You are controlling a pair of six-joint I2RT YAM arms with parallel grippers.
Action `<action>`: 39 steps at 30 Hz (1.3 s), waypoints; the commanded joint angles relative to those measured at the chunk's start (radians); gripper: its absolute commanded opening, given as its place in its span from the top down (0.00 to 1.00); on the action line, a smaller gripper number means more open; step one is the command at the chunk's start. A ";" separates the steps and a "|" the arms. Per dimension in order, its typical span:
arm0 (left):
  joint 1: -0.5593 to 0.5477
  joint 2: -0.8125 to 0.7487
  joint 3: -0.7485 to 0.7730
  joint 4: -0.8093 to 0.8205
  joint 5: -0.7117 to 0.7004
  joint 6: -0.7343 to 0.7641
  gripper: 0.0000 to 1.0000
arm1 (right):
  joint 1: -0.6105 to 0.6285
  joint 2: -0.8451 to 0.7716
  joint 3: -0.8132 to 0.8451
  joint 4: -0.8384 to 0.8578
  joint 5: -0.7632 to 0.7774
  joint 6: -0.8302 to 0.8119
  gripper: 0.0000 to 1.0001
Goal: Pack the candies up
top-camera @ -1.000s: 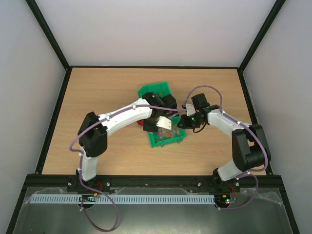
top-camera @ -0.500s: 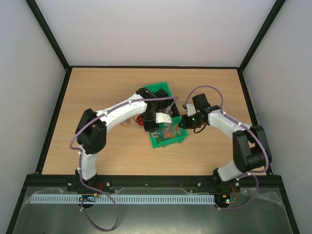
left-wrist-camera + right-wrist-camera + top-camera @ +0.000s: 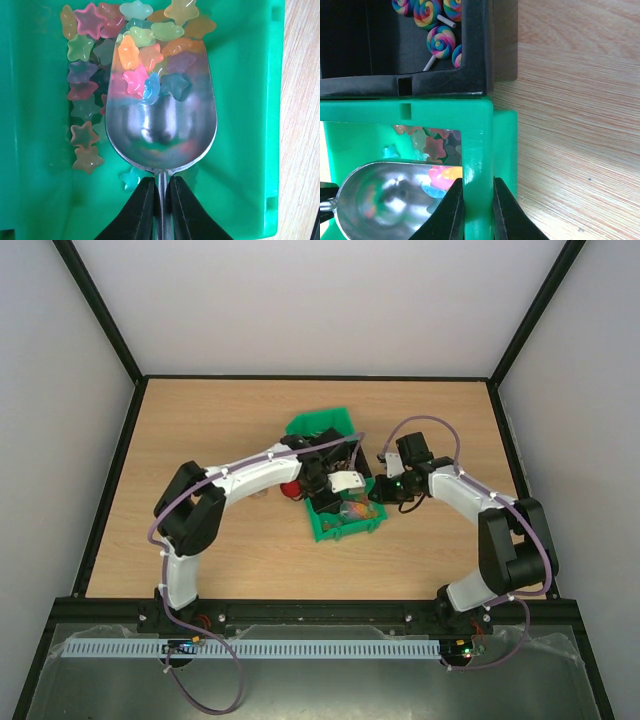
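Note:
The candies [image 3: 145,60] are small star-shaped sweets in pink, orange, yellow, green and blue. They lie piled in a green bin [image 3: 245,125], and several sit in the bowl of a silver scoop [image 3: 162,130]. My left gripper [image 3: 161,182] is shut on the scoop's handle and holds the bowl low inside the bin. My right gripper [image 3: 478,187] is shut on the bin's right wall [image 3: 477,145]. The scoop [image 3: 385,195] and some candies [image 3: 435,147] also show there. From above, both grippers meet at this bin [image 3: 340,532].
A black bin [image 3: 475,50] holding swirl lollipops [image 3: 440,40] stands against the green bin's far side. A second green bin [image 3: 318,423] sits behind it. A red round lid [image 3: 291,490] lies left of the bins under the left arm. Bare wood lies to the right.
The left arm and its wrist have moved only a little, with the scoop now down among the candies. The right gripper has stayed clamped on the bin's wall.

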 commanded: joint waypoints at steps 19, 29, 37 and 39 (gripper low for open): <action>0.074 -0.255 -0.493 0.632 0.068 -0.097 0.98 | -0.012 -0.036 0.014 -0.073 0.034 -0.029 0.99; 0.128 -0.374 -0.596 0.626 0.118 -0.026 0.98 | -0.036 -0.043 0.021 -0.088 0.060 -0.059 0.99; 0.136 -0.439 -0.705 0.736 0.168 -0.007 0.98 | -0.048 -0.044 0.021 -0.094 0.068 -0.077 0.99; 0.139 -0.443 -0.715 0.752 0.173 -0.010 0.98 | -0.048 -0.046 0.021 -0.095 0.068 -0.081 0.99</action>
